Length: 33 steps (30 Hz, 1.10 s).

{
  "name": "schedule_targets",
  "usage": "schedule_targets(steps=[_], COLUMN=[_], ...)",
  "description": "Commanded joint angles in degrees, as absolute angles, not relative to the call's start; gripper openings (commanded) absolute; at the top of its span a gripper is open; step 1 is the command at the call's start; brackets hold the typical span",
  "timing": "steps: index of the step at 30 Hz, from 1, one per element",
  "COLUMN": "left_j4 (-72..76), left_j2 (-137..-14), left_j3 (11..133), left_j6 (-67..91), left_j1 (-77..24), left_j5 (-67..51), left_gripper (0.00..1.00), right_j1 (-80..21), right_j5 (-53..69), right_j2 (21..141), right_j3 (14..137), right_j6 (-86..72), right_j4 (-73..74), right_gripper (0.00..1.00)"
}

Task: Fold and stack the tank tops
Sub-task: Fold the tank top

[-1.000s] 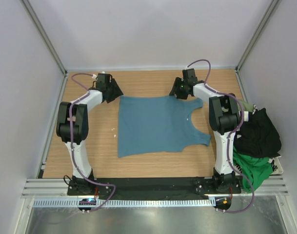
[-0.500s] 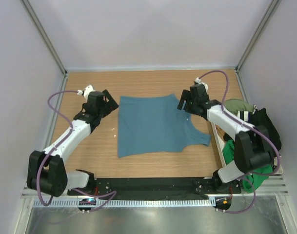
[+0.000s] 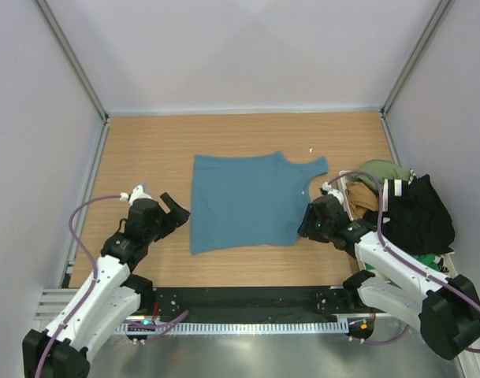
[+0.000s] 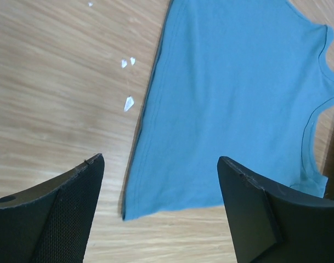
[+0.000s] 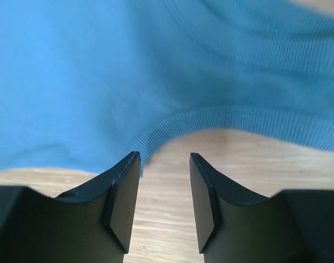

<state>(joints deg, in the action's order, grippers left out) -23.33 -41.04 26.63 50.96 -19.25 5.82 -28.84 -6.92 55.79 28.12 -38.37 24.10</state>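
Observation:
A teal tank top point(image 3: 243, 201) lies flat in the middle of the table, hem to the left, straps to the right. My left gripper point(image 3: 179, 211) stands open just off its near left corner; in the left wrist view that corner of the teal top point(image 4: 232, 98) lies ahead of the wide gap of the gripper point(image 4: 158, 211). My right gripper point(image 3: 306, 221) sits at the near right strap, open by a narrower gap. In the right wrist view the teal top's ribbed armhole edge point(image 5: 221, 118) curves just past the gripper point(image 5: 164, 183), with only bare wood between the fingers.
More tank tops are heaped at the right edge: black point(image 3: 419, 213), green point(image 3: 405, 272), olive point(image 3: 381, 169) and tan point(image 3: 364, 197). A white tray rim point(image 3: 451, 269) shows beside the heap. Small white scraps point(image 4: 128, 102) lie on the wood left of the top.
Both arms have drawn back from the top's far edge to its near edge, left to the hem corner, right to the near strap. The right jaws have narrowed.

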Motion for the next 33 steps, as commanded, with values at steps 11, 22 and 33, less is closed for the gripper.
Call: schedule_targets(steps=[11, 22, 33], left_j4=[-27.69, -25.05, -23.38], left_j2=[-40.78, -43.77, -46.49], left_j3=[21.36, 19.95, 20.21], left_j6=[53.26, 53.53, 53.70], left_j1=[-23.64, -26.54, -28.39], left_j5=[1.41, 0.62, 0.53], left_gripper=[0.78, 0.67, 0.54], right_j1=[-33.13, -35.77, -35.86], right_j5=[2.81, 0.53, -5.54], right_j2=[55.98, 65.04, 72.68], right_j3=[22.50, 26.71, 35.68], right_j6=[-43.77, -42.19, -37.44], right_j4=[17.06, 15.63, 21.45], right_gripper=[0.50, 0.10, 0.28])
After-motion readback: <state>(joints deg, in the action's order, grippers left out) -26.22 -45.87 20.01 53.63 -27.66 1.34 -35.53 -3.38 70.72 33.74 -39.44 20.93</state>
